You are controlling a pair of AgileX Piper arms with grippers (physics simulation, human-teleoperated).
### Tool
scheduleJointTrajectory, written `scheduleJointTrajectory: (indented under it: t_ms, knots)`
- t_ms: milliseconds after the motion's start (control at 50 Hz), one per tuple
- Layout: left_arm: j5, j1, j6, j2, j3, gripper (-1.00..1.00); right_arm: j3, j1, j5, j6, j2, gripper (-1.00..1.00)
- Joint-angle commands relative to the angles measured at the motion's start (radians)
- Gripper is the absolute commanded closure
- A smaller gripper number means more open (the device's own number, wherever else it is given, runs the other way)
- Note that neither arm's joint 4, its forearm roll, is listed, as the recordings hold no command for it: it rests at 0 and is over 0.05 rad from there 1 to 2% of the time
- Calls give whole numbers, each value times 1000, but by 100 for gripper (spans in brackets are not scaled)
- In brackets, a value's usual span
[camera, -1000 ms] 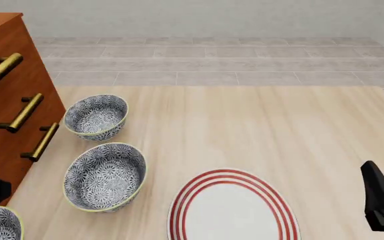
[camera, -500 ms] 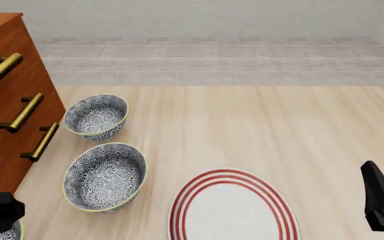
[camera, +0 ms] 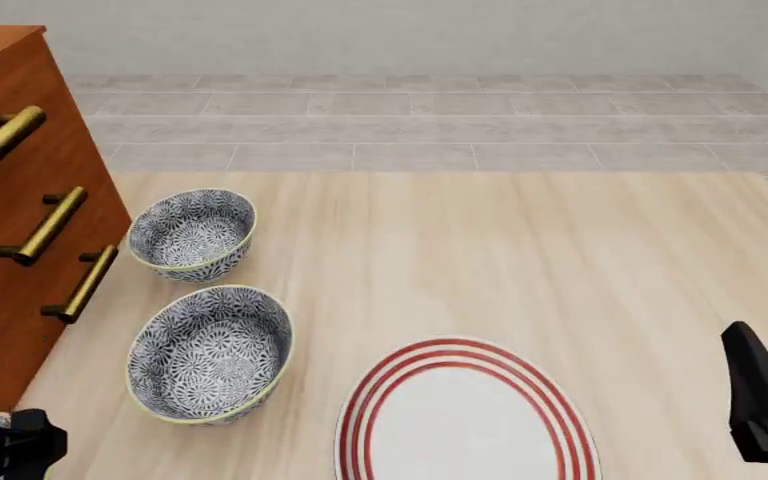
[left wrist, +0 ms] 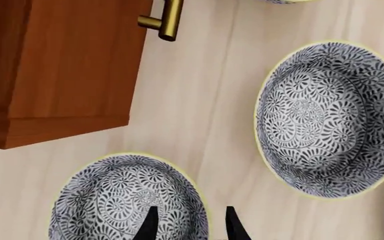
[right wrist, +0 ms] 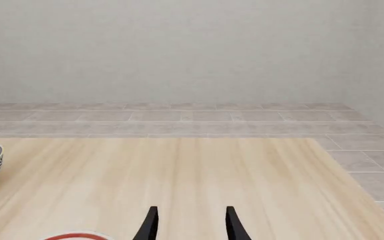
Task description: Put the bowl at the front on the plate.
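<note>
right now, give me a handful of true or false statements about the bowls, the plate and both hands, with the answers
1. The left hand is open over the nearest bowl, one finger inside its rim. True.
2. A bowl already sits on the plate. False: the plate is bare, with all bowls on the table to its left.
3. The right hand grips a bowl. False: it is open and holds nothing, over bare table.
4. The wooden cabinet with brass handles stands left of the bowls. True.
5. The middle bowl lies tipped on its side. False: it stands upright.
</note>
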Motion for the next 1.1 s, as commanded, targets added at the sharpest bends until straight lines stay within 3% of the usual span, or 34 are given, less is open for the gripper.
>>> scheduleJointTrajectory:
  t_ms: [20, 220, 500, 1020, 1040, 1100]
  knots:
    - [-19, -34, -35, -1, 32, -100, 2, 0, -3, 0, 0, -100]
    - [-80, -48, -72, 26, 79, -100, 2, 0, -3, 0, 0, -100]
    - [-217, -16, -48, 130, 139, -100, 2, 0, -3, 1, 0, -100]
    - [-311, -24, -72, 207, 190, -100, 2, 0, -3, 0, 0, -100]
    - [-311, -23, -71, 206, 192, 100, 2, 0, -3, 0, 0, -100]
    - [-281, -34, -90, 174, 186, 100, 2, 0, -3, 0, 0, -100]
